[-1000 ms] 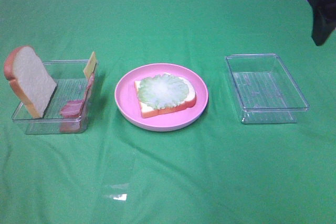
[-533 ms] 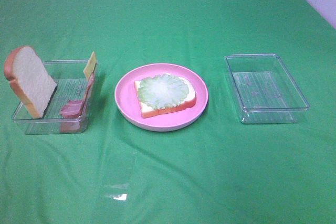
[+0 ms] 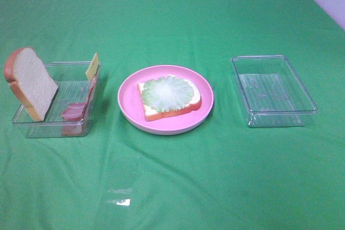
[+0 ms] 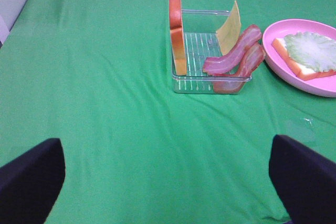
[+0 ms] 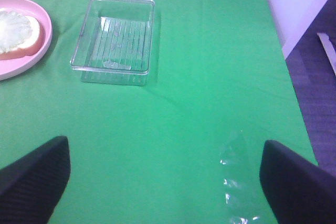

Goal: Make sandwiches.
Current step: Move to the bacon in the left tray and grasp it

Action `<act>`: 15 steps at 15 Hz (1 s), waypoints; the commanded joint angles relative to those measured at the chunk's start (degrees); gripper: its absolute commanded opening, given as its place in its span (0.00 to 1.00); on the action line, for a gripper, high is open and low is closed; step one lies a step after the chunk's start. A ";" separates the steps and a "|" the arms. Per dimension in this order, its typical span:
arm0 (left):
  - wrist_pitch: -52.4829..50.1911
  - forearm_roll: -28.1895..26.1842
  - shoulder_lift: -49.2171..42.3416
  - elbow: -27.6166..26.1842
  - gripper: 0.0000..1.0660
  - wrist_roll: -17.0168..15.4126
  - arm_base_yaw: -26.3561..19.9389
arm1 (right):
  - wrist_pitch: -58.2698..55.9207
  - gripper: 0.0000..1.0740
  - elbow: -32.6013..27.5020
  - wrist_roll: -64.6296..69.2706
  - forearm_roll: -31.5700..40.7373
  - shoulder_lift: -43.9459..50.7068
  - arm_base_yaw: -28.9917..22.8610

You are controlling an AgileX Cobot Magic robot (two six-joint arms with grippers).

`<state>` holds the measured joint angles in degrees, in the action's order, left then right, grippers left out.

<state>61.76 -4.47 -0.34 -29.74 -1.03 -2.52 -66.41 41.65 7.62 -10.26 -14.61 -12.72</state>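
Note:
On the pink plate (image 3: 128, 106) lies a bread slice topped with ruffled lettuce (image 3: 168, 92). A second bread slice (image 3: 29, 83) stands on edge in the left clear tray (image 3: 51, 129), beside bacon strips (image 3: 78, 109) and a yellow cheese square (image 3: 92, 66). The left wrist view shows my left gripper (image 4: 168, 182) open, well short of that tray, over bare cloth. My right gripper (image 5: 165, 179) is open too, apart from the empty right tray (image 5: 115, 32). Neither gripper appears in the exterior view.
The green cloth covers the whole table. Its right edge (image 5: 291, 82) drops to a dark floor close to the right gripper. A shiny patch (image 3: 123, 202) lies on the cloth near the front.
A dark part of the right arm at the far right corner of the exterior view has left the picture. Food, plate and trays have not moved.

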 commanded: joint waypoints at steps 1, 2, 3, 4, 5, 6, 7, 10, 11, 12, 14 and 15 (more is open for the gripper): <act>-0.23 -0.46 -0.80 0.11 0.92 0.11 -0.06 | 4.01 0.89 -6.42 -2.69 1.26 5.73 0.34; -0.23 -0.46 -0.80 0.11 0.92 0.11 -0.06 | 4.07 0.89 -9.45 -2.86 2.01 6.82 0.34; -0.23 -0.46 -0.80 0.11 0.92 0.11 -0.06 | 4.35 0.89 -12.49 -2.86 2.98 7.33 0.34; -0.23 -0.46 -0.80 0.11 0.92 0.11 -0.06 | 4.76 0.89 -15.13 -3.15 4.47 7.28 0.34; -0.23 -0.46 -0.80 0.11 0.92 0.11 -0.06 | 3.44 0.89 -15.64 -3.84 5.16 7.05 0.23; -0.23 -0.46 -0.74 0.11 0.92 0.06 -0.06 | 3.27 0.89 -15.93 -4.24 5.50 7.05 0.17; -0.23 -0.46 -0.69 0.11 0.92 0.06 -0.06 | 3.27 0.89 -15.93 -4.47 5.67 7.05 0.11; -0.23 -0.46 -0.69 0.11 0.92 0.06 -0.06 | 3.32 0.89 -15.87 -4.81 6.02 6.99 0.11; -0.23 -0.46 -0.63 0.11 0.92 0.06 -0.06 | 3.32 0.89 -15.87 -4.81 6.02 6.99 0.11; -0.23 -0.46 -0.63 0.11 0.92 0.06 -0.06 | 3.32 0.89 -15.87 -4.81 6.02 6.99 0.11; -0.23 -0.46 -0.52 0.11 0.92 0.06 -0.06 | 3.32 0.89 -15.87 -4.81 6.02 9.57 0.17; -0.23 -0.46 -0.23 0.11 0.92 0.06 -0.06 | 3.32 0.89 -15.87 -4.81 6.07 11.00 0.74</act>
<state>61.76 -4.47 -0.34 -29.74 -1.03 -2.52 -63.14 25.95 3.50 -4.24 -3.90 -12.03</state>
